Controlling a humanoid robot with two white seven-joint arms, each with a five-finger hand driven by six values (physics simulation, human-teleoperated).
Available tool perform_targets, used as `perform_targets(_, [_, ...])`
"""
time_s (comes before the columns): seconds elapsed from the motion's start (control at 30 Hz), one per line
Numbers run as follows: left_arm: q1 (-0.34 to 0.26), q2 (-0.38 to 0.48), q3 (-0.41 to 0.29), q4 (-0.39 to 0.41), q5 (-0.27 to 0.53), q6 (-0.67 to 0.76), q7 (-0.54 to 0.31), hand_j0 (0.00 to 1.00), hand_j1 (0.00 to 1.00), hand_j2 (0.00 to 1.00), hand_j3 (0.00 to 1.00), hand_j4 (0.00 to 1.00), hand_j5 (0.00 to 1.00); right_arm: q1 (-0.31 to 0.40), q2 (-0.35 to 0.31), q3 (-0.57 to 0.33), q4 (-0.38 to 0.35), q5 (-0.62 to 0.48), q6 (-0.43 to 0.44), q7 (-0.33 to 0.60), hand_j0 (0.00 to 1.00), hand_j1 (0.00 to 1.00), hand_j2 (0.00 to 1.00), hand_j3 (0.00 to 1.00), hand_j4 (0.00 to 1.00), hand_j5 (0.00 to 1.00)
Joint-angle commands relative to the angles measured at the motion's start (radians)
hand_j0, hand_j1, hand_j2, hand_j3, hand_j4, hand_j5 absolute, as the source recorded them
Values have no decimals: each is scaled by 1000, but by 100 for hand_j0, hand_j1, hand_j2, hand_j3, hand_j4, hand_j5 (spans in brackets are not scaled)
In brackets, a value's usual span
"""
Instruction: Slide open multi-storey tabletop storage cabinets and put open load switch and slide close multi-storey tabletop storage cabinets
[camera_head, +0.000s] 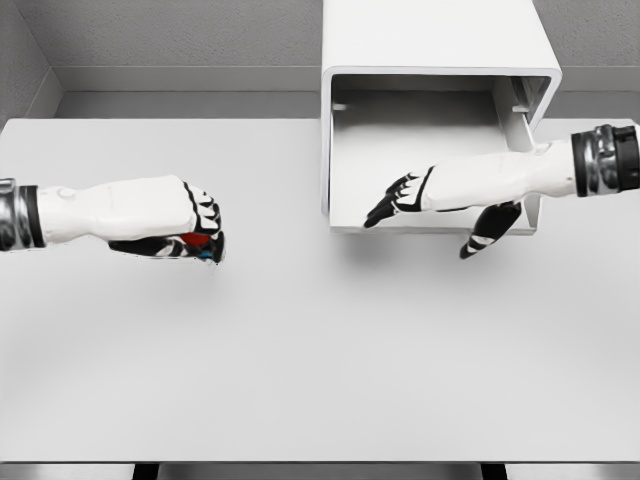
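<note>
Cabinet (440, 40) drawer (425, 150) stands slid open and empty. My left hand (185, 228) is curled around a small red-and-blue object, probably the load switch (198, 241), held over the table (320, 380), well apart from the drawer. My right hand (420, 200) hangs open at the drawer front. Placing and closing remain. The fingers hide most of the switch.

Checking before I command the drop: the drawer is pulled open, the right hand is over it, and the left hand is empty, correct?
Not quite. The head view shows the left hand closed around a small red and blue item, presumably the load switch, so it is not empty. The rest holds: the drawer is pulled open and the right hand is over it.
</note>
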Motion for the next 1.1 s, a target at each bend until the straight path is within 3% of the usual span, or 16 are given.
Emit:
perform_targets(0.0, [0,-3,1,-12,29,3,1,41,41,41,41,41,41,0,-9,19,2,-35,32,0,100,100,100,100,100,100])
perform_targets(0.17, [-64,-39,-3,-10,38,3,-1,41,41,41,41,41,41,0,-9,43,9,-57,124,0,100,100,100,100,100,100])
perform_targets(0.33, [-78,-40,-5,-10,43,3,-1,41,41,41,41,41,41,0,-19,46,9,-55,150,0,100,100,100,100,100,100])
perform_targets(0.63, [-83,-52,-3,-12,46,3,-1,41,41,41,41,41,41,-8,-37,62,-37,-41,136,0,100,100,100,100,100,100])
perform_targets(1.07, [-137,-114,-5,-10,69,3,-2,41,41,41,41,41,41,-2,-66,63,-61,-43,10,0,100,100,100,100,100,100])
